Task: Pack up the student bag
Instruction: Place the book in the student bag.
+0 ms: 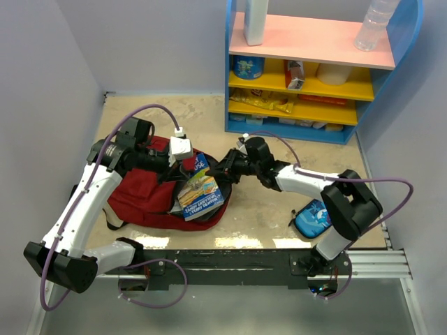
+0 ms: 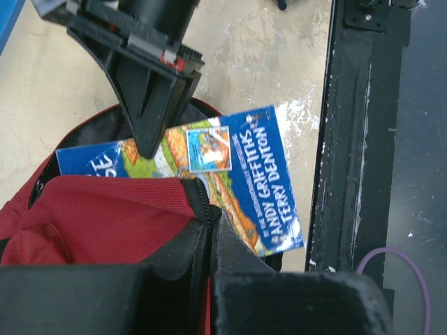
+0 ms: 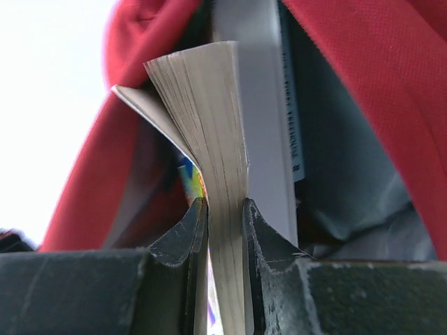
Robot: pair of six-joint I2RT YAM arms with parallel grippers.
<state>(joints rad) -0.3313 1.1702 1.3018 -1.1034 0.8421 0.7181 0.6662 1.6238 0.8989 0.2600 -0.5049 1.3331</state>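
Observation:
The dark red student bag (image 1: 143, 199) lies on the table left of centre, its mouth open toward the right. My left gripper (image 1: 184, 169) is shut on the bag's black zipper edge (image 2: 202, 199), holding the mouth up. My right gripper (image 1: 225, 171) is shut on a blue-covered book (image 1: 200, 192) that sits partly inside the mouth. In the right wrist view the jaws (image 3: 223, 209) clamp the book's page block (image 3: 209, 118), with the bag's red fabric (image 3: 377, 77) around it. A second, white-edged book (image 3: 265, 125) stands inside beside it.
A blue shelf unit (image 1: 321, 70) with yellow and pink shelves, boxes and a bottle (image 1: 374, 24) stands at the back right. A small blue zip pouch (image 1: 312, 218) lies by the right arm's base. A black rail (image 1: 244, 262) runs along the near edge.

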